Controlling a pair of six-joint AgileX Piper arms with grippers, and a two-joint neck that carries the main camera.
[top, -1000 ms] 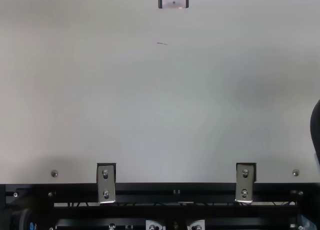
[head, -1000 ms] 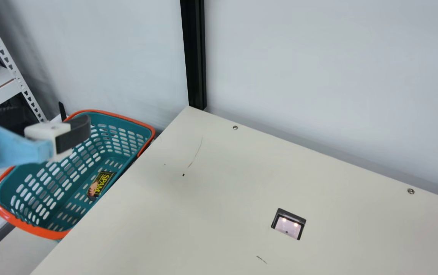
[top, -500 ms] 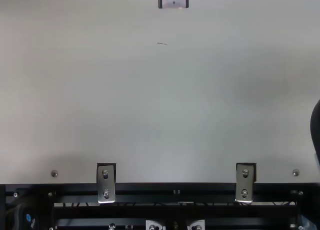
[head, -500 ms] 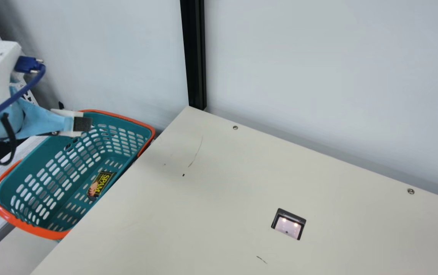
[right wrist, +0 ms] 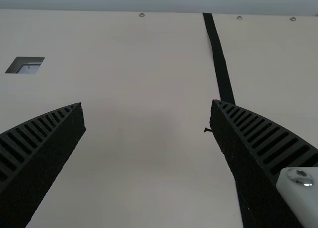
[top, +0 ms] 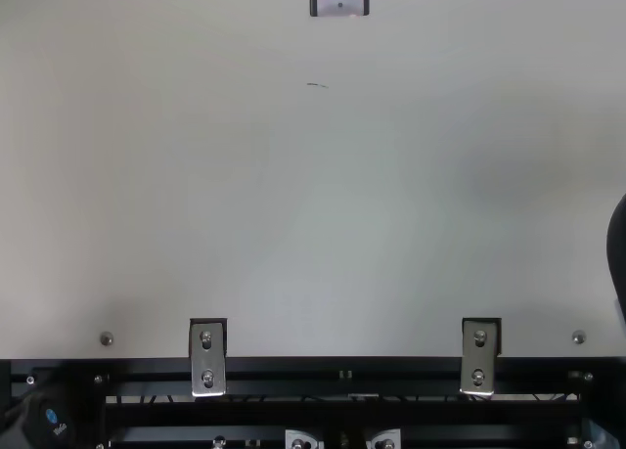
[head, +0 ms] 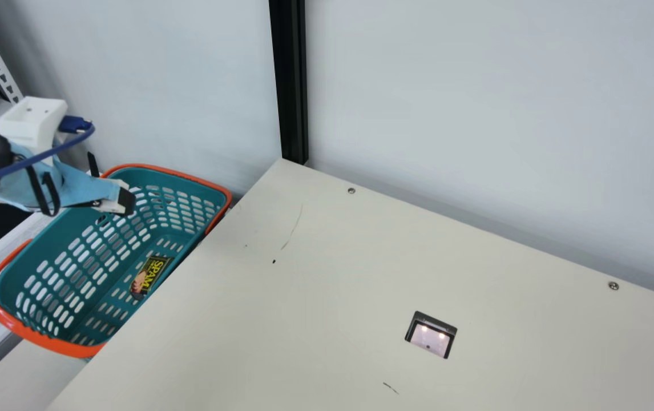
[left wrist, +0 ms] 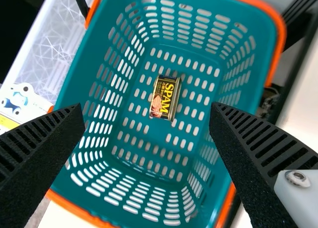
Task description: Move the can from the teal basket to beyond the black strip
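Left gripper (left wrist: 147, 111) is hanging above teal basket (head: 36, 336), jaws spread; can (head: 149, 276) is lying on basket floor. Good grasp is requiring centred descent, jaws straddling narrow width. Right gripper (right wrist: 147, 105) is hanging above table (right wrist: 144, 153), jaws spread.

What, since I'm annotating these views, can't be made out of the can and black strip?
Underside of the can: left wrist view, hidden by itself.
Its fine print: left wrist view, too small.
Middle stretch of the black strip: right wrist view, behind the right gripper.
Strip's near end: same view, past bottom edge.
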